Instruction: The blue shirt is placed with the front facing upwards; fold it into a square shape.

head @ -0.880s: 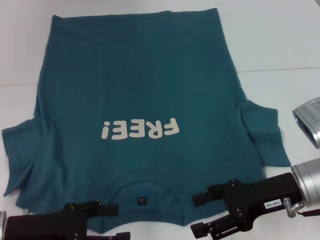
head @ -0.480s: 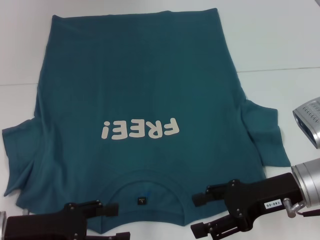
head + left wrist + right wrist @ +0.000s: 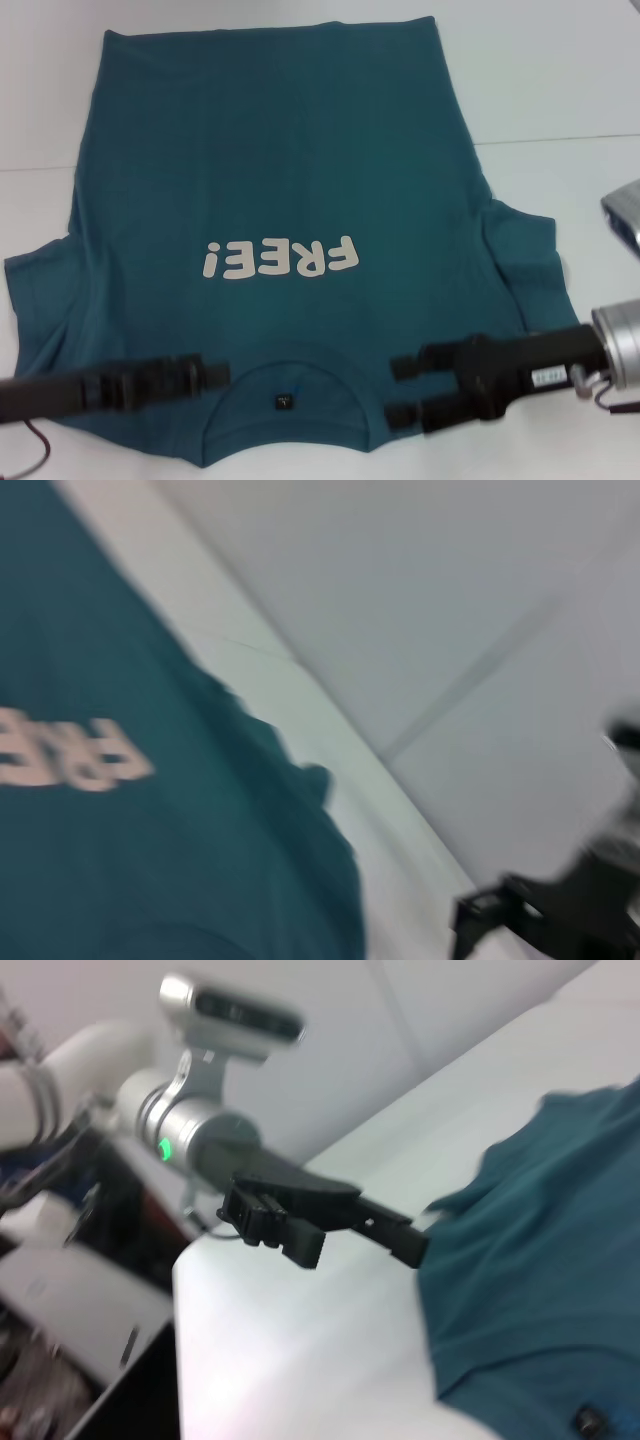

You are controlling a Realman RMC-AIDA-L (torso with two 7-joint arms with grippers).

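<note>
The blue shirt [image 3: 280, 220] lies spread flat on the white bench [image 3: 560, 90], front up, filling most of the middle of the scene, with its collar at the near edge and its hem at the far side. It is dark teal-blue with short sleeves; the left sleeve is rumpled and the right sleeve juts out toward the right. A white "FREE!" print [image 3: 278, 260] crosses the chest, reading upside down from the head view, and a small black neck label [image 3: 284, 402] sits inside the round collar. The left gripper [image 3: 205, 378] reaches in low over the near left shoulder, just beside the collar; its jaws stand open. The right gripper [image 3: 403, 392] hovers over the near right shoulder, its jaws parted and holding nothing.
</note>
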